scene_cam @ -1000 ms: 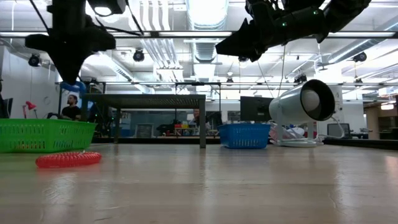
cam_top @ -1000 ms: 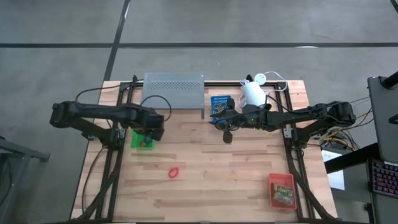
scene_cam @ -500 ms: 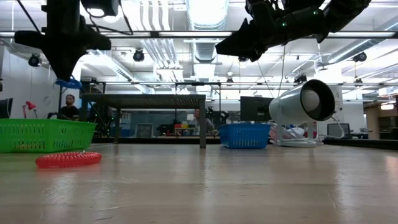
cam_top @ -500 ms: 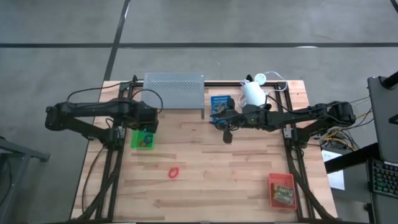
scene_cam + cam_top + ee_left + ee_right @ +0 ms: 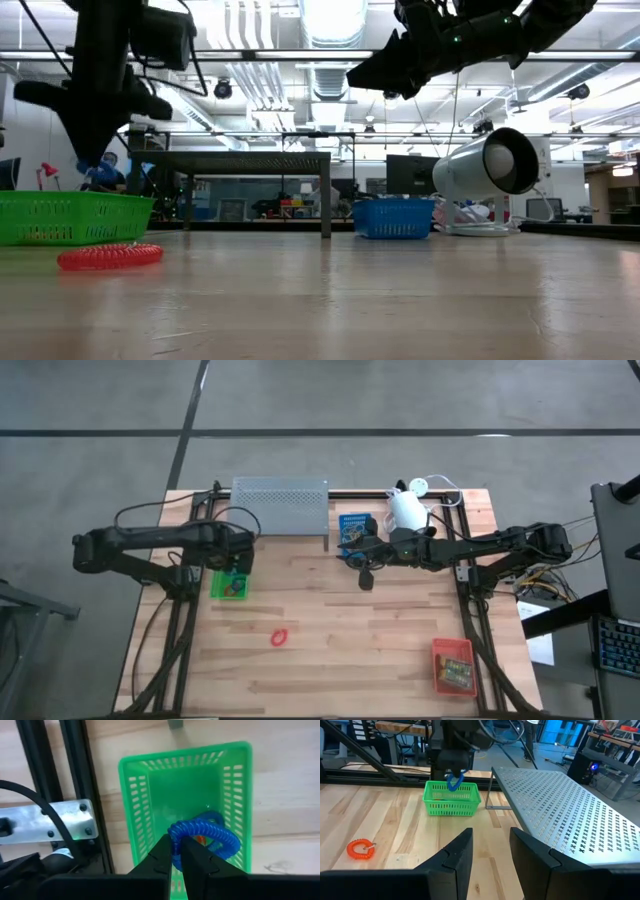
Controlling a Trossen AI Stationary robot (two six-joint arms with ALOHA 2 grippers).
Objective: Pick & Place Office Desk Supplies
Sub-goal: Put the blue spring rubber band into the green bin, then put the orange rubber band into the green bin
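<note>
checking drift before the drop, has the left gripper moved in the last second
Yes. The left gripper slid toward the grey perforated shelf, holding the blue loop above the green tray.

No text, label, brand or number can be read anywhere; the printed card boxes (image 5: 457, 674) in the red-orange tray (image 5: 452, 648) (lower right of the high view) show only illegible print.

loop (image 5: 202, 832) above tray (image 5: 145, 815), beside shelf (image 5: 280, 506)
</note>
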